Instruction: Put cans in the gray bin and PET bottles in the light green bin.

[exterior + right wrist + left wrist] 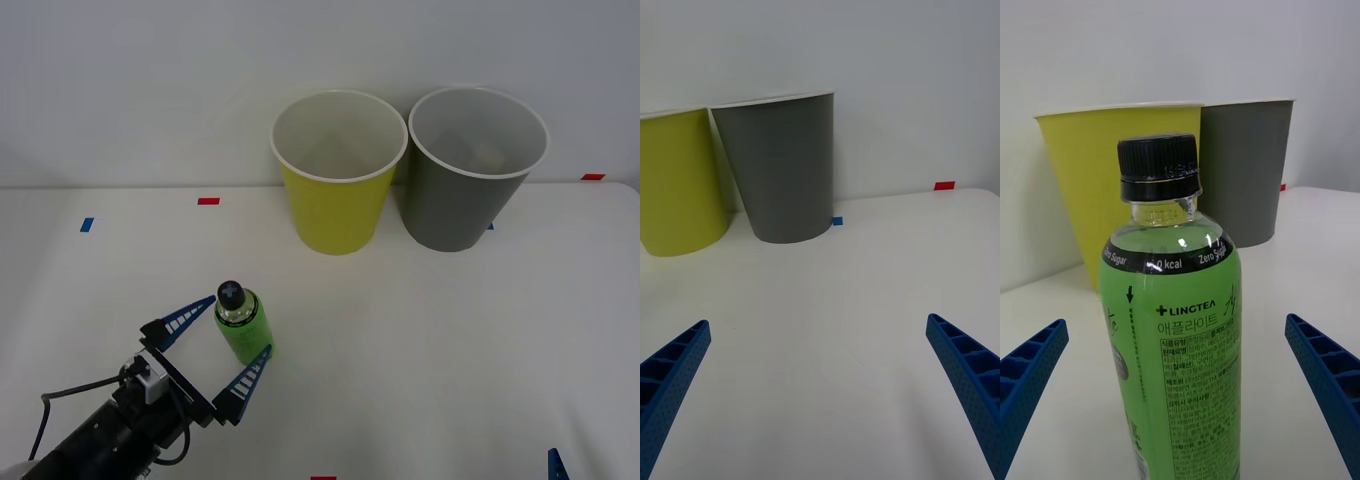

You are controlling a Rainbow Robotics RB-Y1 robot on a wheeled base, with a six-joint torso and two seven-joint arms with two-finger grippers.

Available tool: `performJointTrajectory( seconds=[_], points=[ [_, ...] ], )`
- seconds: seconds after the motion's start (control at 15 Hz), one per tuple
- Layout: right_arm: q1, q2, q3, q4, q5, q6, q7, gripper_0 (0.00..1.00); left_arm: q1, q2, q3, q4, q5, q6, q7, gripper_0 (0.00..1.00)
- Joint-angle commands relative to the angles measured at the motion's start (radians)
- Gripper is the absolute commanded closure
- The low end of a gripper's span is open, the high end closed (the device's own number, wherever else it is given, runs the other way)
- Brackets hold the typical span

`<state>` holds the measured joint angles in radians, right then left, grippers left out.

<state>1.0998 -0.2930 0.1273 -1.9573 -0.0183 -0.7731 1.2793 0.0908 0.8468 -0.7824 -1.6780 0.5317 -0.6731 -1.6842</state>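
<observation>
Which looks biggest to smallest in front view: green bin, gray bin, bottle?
1-2. Green bin and gray bin: alike in apparent size, side by side at the table's far edge; no ranking between them.
3. Bottle: clearly smallest, though nearer the camera, standing between the open left gripper's fingers.

Red (208, 201) and blue tape marks (90, 224) dot the white table (450, 340).
</observation>
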Motion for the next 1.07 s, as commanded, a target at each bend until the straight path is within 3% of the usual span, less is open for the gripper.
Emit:
performJointTrajectory(
  seconds=[0.07, 0.73, 0.8, 0.87, 0.93, 1.07],
  points=[
    [0.0, 0.0, 0.0, 0.0, 0.0, 0.0, 0.0, 0.0, -0.031, -0.018, 0.0, 0.0, 0.001, 0.029, 0.008, 0.0],
    [0.0, 0.0, 0.0, 0.0, 0.0, 0.0, 0.0, 0.0, -0.072, -0.06, 0.0, 0.0, -0.013, 0.084, 0.009, 0.0],
    [0.0, 0.0, 0.0, 0.0, 0.0, 0.0, 0.0, 0.0, -0.072, -0.061, 0.0, 0.0, -0.013, 0.09, 0.009, 0.08],
    [0.0, 0.0, 0.0, 0.0, 0.0, 0.0, 0.0, 0.0, -0.072, -0.061, 0.0, 0.0, -0.013, 0.093, 0.009, 0.5],
    [0.0, 0.0, 0.0, 0.0, 0.0, 0.0, 0.0, 0.0, -0.072, -0.061, 0.0, 0.0, -0.015, 0.092, 0.009, 1.0],
    [0.0, 0.0, 0.0, 0.0, 0.0, 0.0, 0.0, 0.0, -0.072, -0.063, 0.0, 0.0, -0.018, 0.098, 0.009, 1.0]
  ],
)
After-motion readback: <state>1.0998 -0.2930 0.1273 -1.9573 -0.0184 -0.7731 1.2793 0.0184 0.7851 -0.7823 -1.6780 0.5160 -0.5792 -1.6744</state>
